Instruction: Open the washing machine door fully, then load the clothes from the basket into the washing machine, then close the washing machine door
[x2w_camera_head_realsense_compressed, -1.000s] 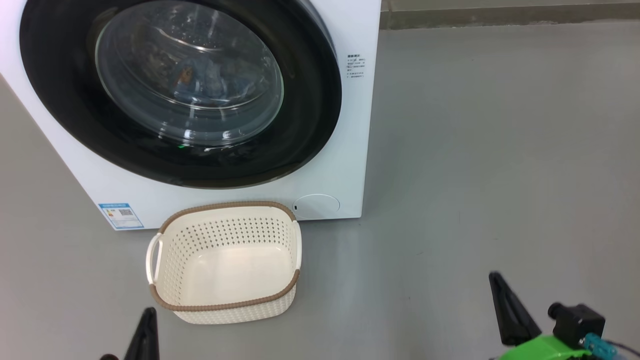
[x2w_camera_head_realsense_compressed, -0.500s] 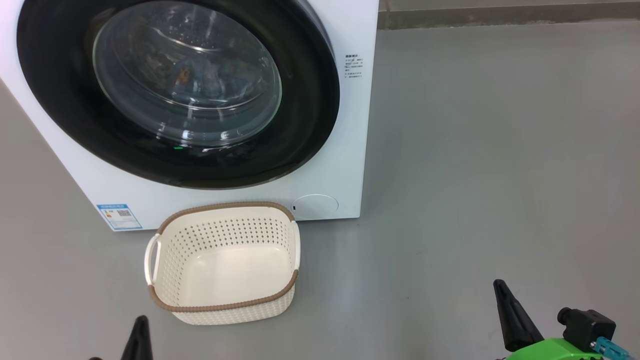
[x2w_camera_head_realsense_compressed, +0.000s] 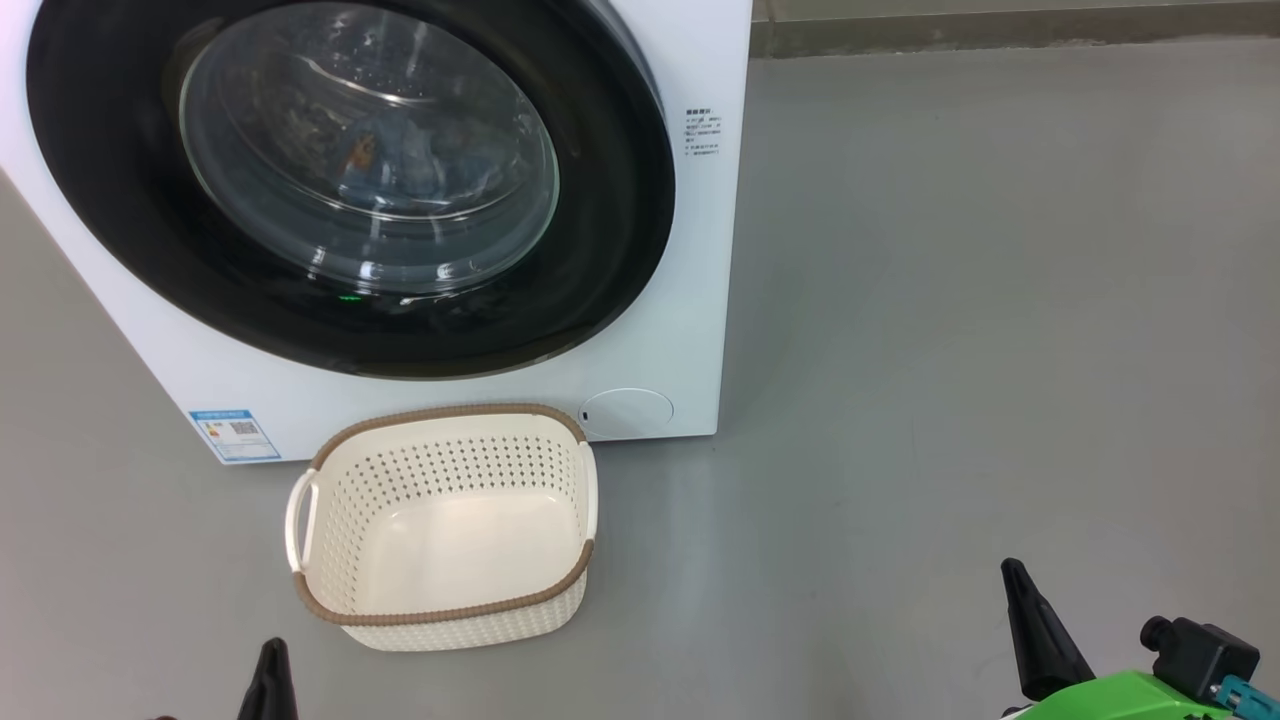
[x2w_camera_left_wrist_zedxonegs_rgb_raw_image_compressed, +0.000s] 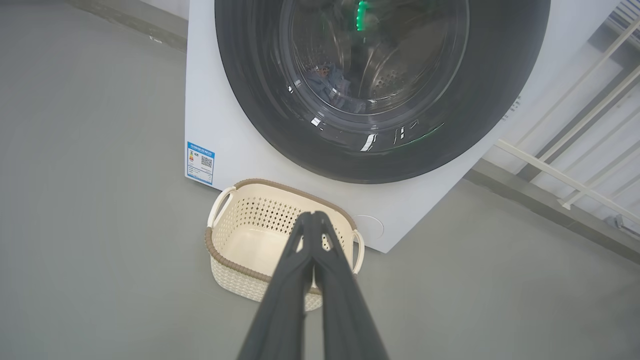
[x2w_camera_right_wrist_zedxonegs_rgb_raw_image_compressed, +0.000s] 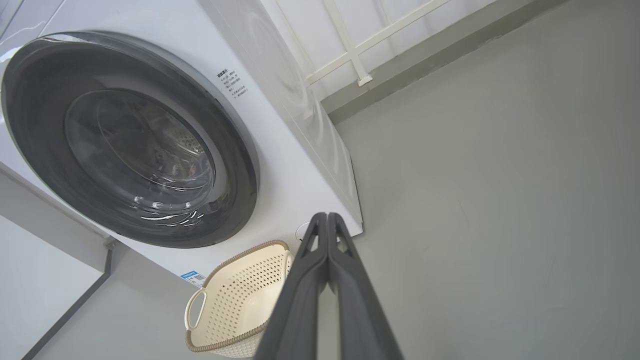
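The washing machine (x2w_camera_head_realsense_compressed: 690, 250) stands white at the upper left, and its black-rimmed door (x2w_camera_head_realsense_compressed: 110, 240) lies flat against its front. Behind the glass, blue and orange clothes (x2w_camera_head_realsense_compressed: 390, 160) lie in the drum, also seen as clothes (x2w_camera_left_wrist_zedxonegs_rgb_raw_image_compressed: 327, 82) in the left wrist view. On the floor before it sits the cream basket (x2w_camera_head_realsense_compressed: 440, 612), with nothing inside. My left gripper (x2w_camera_head_realsense_compressed: 270, 655) is low at the bottom edge, shut and holding nothing, its fingers (x2w_camera_left_wrist_zedxonegs_rgb_raw_image_compressed: 312, 222) pressed together. Far to the right my right gripper (x2w_camera_head_realsense_compressed: 1015, 575) is shut too, its tips (x2w_camera_right_wrist_zedxonegs_rgb_raw_image_compressed: 327, 218) touching.
Grey floor (x2w_camera_head_realsense_compressed: 950, 300) stretches wide to the machine's right. A wall base (x2w_camera_head_realsense_compressed: 1000, 30) runs along the back. A white railing (x2w_camera_right_wrist_zedxonegs_rgb_raw_image_compressed: 357, 50) stands behind the machine, also seen as railing (x2w_camera_left_wrist_zedxonegs_rgb_raw_image_compressed: 565, 180) in the left wrist view. A blue label (x2w_camera_head_realsense_compressed: 233, 432) marks the machine's lower left.
Both grippers have dropped lower in the head view and drawn back from the basket. The whole picture has shifted slightly left, so the camera has moved.
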